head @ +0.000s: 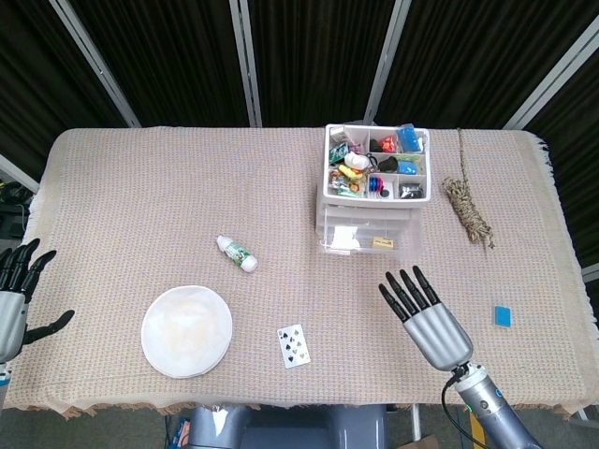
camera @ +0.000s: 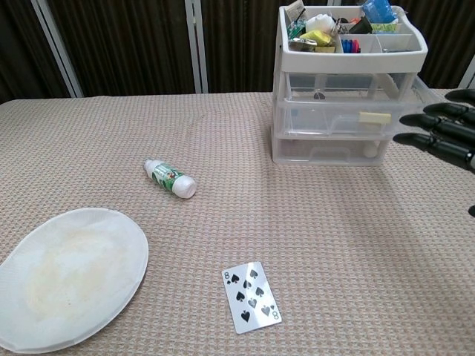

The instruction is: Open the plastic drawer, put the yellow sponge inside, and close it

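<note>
The clear plastic drawer unit (head: 372, 201) (camera: 338, 119) stands at the back right of the table, with a tray of small items on top. Its middle drawer (camera: 356, 119) is pulled out toward me. A small pale yellow sponge (head: 382, 242) (camera: 375, 117) lies inside that drawer near its front wall. My right hand (head: 426, 318) (camera: 444, 135) hovers in front of the unit, well clear of it, with its fingers spread and nothing in it. At the table's left edge my left hand (head: 19, 295) is open and empty; the chest view does not show it.
A small white bottle (head: 237, 253) (camera: 171, 179) lies mid-table. A white plate (head: 186, 330) (camera: 67, 274) and a playing card (head: 293, 345) (camera: 252, 297) sit near the front edge. A coiled rope (head: 468, 210) lies right of the unit, and a blue piece (head: 503, 315) at the right.
</note>
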`<state>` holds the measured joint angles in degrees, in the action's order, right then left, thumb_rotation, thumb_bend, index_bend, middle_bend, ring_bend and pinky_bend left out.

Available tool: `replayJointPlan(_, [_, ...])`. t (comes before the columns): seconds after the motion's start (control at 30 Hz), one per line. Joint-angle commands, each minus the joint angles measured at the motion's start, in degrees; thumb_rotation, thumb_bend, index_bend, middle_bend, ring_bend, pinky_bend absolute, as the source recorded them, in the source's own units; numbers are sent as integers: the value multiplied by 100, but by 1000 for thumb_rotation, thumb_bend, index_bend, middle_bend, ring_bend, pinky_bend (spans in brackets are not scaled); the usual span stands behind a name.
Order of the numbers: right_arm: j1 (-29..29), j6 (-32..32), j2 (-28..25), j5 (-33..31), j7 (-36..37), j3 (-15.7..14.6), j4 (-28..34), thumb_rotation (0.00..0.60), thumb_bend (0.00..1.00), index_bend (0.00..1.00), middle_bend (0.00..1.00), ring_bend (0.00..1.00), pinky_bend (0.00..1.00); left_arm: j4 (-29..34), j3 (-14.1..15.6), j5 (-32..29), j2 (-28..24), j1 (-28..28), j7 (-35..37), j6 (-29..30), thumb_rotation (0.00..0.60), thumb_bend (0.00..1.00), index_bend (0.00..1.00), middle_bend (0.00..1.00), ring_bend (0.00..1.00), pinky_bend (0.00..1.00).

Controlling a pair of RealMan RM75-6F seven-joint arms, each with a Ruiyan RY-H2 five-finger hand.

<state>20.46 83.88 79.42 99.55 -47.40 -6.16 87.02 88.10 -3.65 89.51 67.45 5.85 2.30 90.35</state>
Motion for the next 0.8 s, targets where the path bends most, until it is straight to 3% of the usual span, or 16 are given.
replayJointPlan(0.03, [-99,-184,244,-139,-348,129,-251,600,189,31,0,0,0,1,-1,-14,3,1,-8,-13,600,189,125,0,0,0])
replayJointPlan(0.27, [-41,-325,620,-130,-741,348,-674,600,135,18,0,0,0,16,-5,-43,-6,6,4,-43,600,189,126,0,0,0])
replayJointPlan(0.8, [17,-380,1230,-102,-1268,684,-1232,600,133,15,0,0,0,42,-17,-84,-12,1,32,-59,600,189,128,0,0,0])
